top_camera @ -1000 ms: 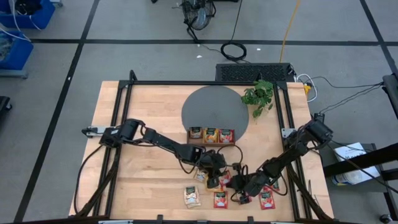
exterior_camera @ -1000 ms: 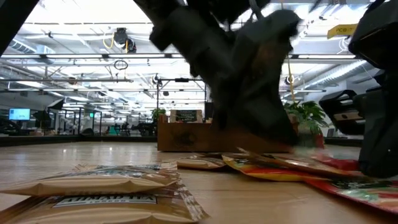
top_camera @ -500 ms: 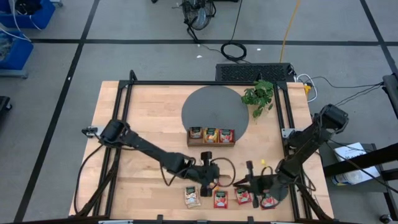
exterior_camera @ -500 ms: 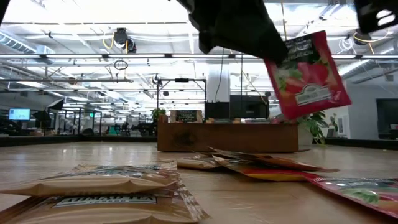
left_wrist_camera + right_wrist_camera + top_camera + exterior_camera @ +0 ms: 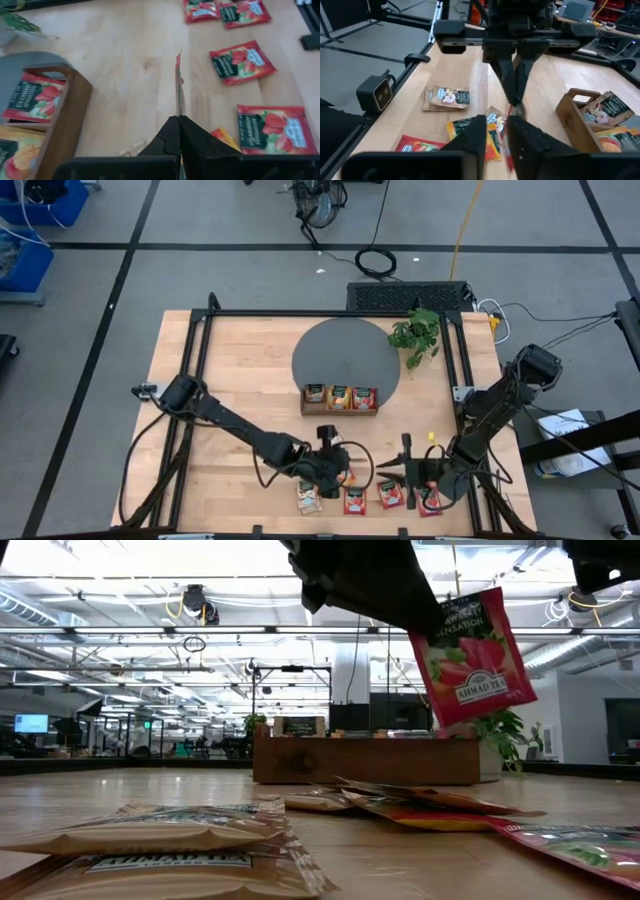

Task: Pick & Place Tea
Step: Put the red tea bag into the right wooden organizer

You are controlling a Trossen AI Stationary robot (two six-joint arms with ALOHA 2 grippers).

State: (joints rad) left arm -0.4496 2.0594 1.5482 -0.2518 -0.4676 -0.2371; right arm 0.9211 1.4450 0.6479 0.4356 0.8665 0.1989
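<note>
The left gripper [image 5: 179, 118] is closed on a red tea sachet [image 5: 178, 85] and holds it edge-up above the table [image 5: 130, 60]. Just beyond its fingertips the right gripper [image 5: 499, 131] faces it – jaws a little apart, holding nothing. Below lie more red sachets [image 5: 242, 61]; farther off stands the wooden tray [image 5: 65, 115].

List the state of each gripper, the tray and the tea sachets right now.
left gripper: shut on red sachet, held in the air.
right gripper: open, close to that sachet.
wooden tray: sachets in all three slots.
loose sachets: lying flat.
</note>
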